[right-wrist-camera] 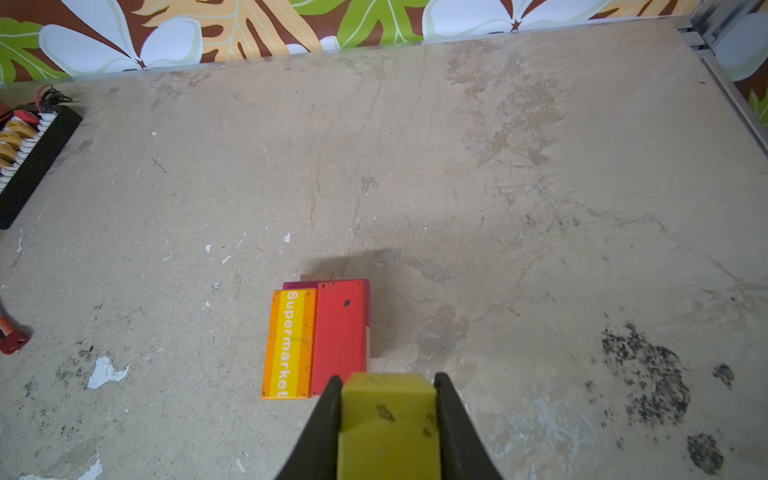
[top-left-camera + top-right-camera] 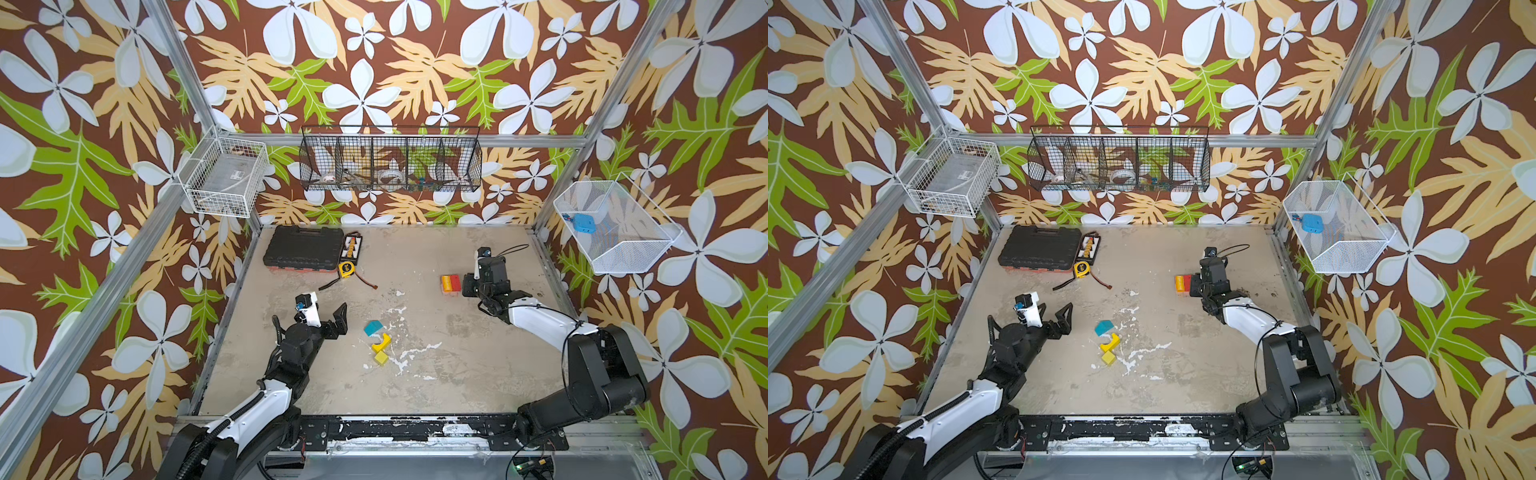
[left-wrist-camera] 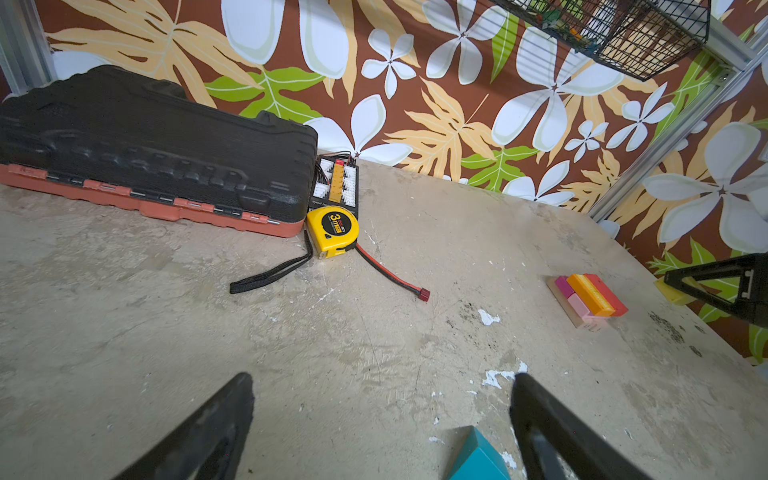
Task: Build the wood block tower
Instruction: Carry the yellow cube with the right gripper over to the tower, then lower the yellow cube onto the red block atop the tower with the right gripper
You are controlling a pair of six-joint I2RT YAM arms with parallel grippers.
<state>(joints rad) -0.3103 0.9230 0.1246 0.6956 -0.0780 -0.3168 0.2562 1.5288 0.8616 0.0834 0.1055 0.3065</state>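
Placement is the step you're on. Your right end effector (image 1: 388, 379) has its jaws closed on a yellow-green block (image 1: 388, 428), which fills the narrow gap between them. The tower (image 2: 451, 284) sits just ahead of those fingertips, and it is low as it stands. There's a tan plank (image 3: 557, 291) at the base, with a magenta piece (image 3: 564, 286) and a pink piece (image 3: 578, 305) on it. The orange block (image 1: 289, 345) and the red block (image 1: 338, 332) lie side by side on top. The held block hangs at the near end of the red one, and I can't tell whether they touch.

Your left end effector (image 3: 382, 380) is spread wide and empty over the bench (image 3: 374, 311). The teal block (image 3: 478, 457) is just beside its tips, to the right. A yellow arch (image 2: 382, 343) and a yellow cube (image 2: 380, 358) lie a little further off that way.

Next move, as I read it: carry the right one forward over the orange and red pair and square the block to them. Lower it until it seats flat, then open. Go gently, because that top layer looks loose and a nudge could slide it.
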